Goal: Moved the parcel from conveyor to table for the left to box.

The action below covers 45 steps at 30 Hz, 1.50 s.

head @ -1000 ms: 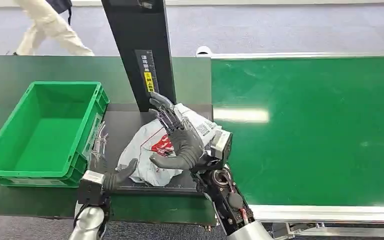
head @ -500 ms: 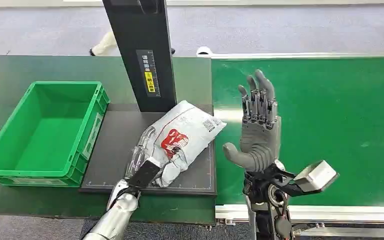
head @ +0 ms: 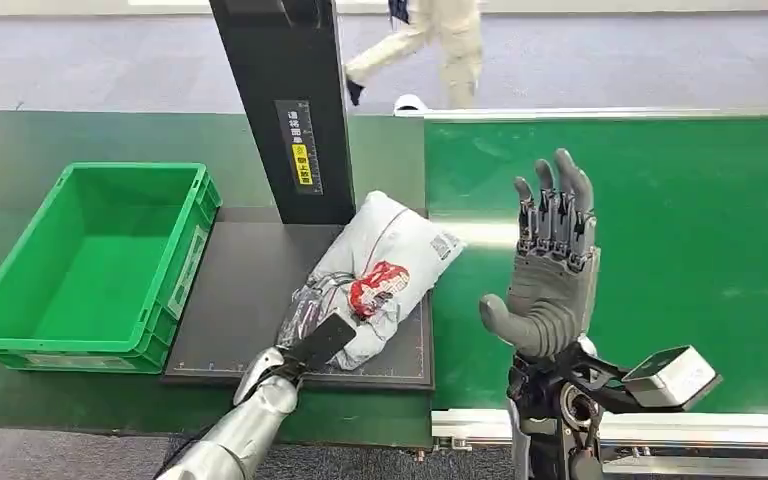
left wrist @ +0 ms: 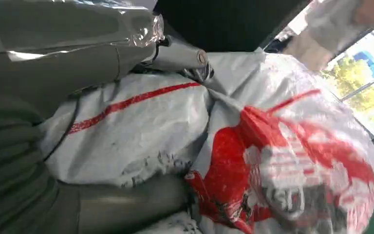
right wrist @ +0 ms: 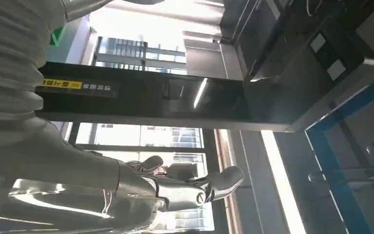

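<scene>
- Parcel point(head: 380, 275), a grey poly mailer with red print, lying on the black mat point(head: 235, 290) of the table point(head: 20, 135), foot of the black scanner post point(head: 285, 110) right behind it, one corner poking toward the green conveyor point(head: 660, 250).
- Left hand point(head: 312, 338) tucked against the near end of the bag; in the left wrist view, thumb point(left wrist: 175, 56) and fingers pressing into the plastic on either side, so gripping the parcel by the look of it, probably to carry it over to the box.
- Right hand point(head: 548, 270) raised above the belt, upright, fingers spread, holding nothing. Parked out of the way, at a guess.
- Green crate point(head: 85, 255) just left of the mat, nothing visible inside.
- Post close behind the bag, crate wall to lift over, likely the only snags.
- Person point(head: 430, 40) walking past at the back, well apart.
</scene>
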Each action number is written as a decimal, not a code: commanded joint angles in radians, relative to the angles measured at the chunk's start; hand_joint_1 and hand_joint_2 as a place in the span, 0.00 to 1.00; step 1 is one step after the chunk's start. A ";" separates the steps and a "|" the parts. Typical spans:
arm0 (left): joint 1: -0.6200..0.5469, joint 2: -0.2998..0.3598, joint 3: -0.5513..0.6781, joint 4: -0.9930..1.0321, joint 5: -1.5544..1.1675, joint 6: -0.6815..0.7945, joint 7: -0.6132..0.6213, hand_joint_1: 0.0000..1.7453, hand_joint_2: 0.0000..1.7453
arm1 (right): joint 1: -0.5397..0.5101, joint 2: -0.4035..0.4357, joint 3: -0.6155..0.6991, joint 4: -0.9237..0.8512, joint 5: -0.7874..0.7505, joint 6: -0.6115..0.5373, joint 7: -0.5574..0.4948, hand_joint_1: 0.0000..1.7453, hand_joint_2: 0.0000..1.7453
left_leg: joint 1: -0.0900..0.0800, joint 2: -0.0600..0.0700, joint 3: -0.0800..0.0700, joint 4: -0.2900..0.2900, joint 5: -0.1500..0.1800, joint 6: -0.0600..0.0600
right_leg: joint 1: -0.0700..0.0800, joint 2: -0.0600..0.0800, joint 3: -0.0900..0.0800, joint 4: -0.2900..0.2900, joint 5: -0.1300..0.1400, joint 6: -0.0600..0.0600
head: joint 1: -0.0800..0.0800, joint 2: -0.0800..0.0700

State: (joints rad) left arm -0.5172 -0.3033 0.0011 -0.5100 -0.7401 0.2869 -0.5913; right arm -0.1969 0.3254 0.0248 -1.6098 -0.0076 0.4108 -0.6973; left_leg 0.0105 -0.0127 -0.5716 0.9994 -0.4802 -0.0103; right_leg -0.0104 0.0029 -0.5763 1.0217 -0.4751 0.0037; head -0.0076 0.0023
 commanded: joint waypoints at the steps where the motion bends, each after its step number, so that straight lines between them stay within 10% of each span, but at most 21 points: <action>1: -0.006 0.004 -0.006 0.094 0.007 -0.035 -0.019 1.00 1.00 | 0.012 -0.003 -0.074 0.010 0.002 0.007 -0.001 0.00 1.00 | 0.000 0.000 0.002 -0.002 0.001 0.000 | 0.000 -0.001 0.003 -0.002 0.001 0.000 | 0.000 0.000; 10: 0.001 -0.001 0.025 0.062 0.066 -0.114 -0.074 1.00 1.00 | 0.008 -0.002 -0.089 0.024 0.001 0.007 -0.001 0.00 1.00 | 0.000 0.001 0.003 -0.002 0.000 0.000 | 0.000 0.000 0.003 -0.002 0.001 0.000 | 0.000 0.000; 18: 0.366 0.132 -0.172 -0.981 0.417 -0.342 -0.107 1.00 1.00 | 0.061 -0.008 -0.163 0.004 -0.017 0.030 -0.001 0.00 1.00 | 0.001 0.006 0.001 -0.001 -0.001 0.000 | 0.002 0.004 -0.001 -0.002 0.001 -0.001 | 0.000 0.000; 21: 0.421 0.189 -0.137 -1.203 0.463 -0.197 -0.107 1.00 1.00 | 0.060 -0.004 -0.198 0.001 -0.016 0.038 -0.001 0.00 1.00 | 0.001 0.007 -0.002 -0.001 -0.002 -0.001 | 0.002 0.006 -0.004 -0.001 0.001 -0.001 | 0.000 0.000; 28: 0.421 0.189 -0.137 -1.203 0.463 -0.197 -0.107 1.00 1.00 | 0.060 -0.004 -0.198 0.001 -0.016 0.038 -0.001 0.00 1.00 | 0.002 0.003 -0.004 -0.001 -0.001 0.000 | 0.002 0.002 -0.005 -0.001 0.000 -0.001 | 0.000 0.000; 37: 0.253 0.138 0.573 -0.958 0.742 -0.318 -0.107 1.00 1.00 | 0.101 -0.011 -0.236 0.030 0.011 0.034 -0.001 0.00 1.00 | 0.001 0.003 -0.002 -0.002 -0.001 -0.001 | 0.001 0.003 -0.004 -0.001 0.000 -0.001 | 0.000 0.000; 45: 0.054 0.257 0.614 -0.486 0.495 0.032 -0.107 1.00 1.00 | 0.052 -0.019 -0.218 0.116 0.040 0.024 -0.001 0.00 1.00 | 0.002 0.001 -0.002 -0.003 0.001 -0.001 | 0.002 0.001 -0.004 -0.001 0.000 -0.001 | 0.000 0.000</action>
State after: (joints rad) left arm -0.2516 -0.1289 0.4556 -1.4883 -0.1344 0.1200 -0.6981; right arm -0.0896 0.3254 -0.1774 -1.6243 0.0183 0.4459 -0.6973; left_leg 0.0125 -0.0094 -0.5758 0.9985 -0.4808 -0.0116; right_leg -0.0084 0.0071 -0.5829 1.0224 -0.4755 0.0030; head -0.0076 0.0023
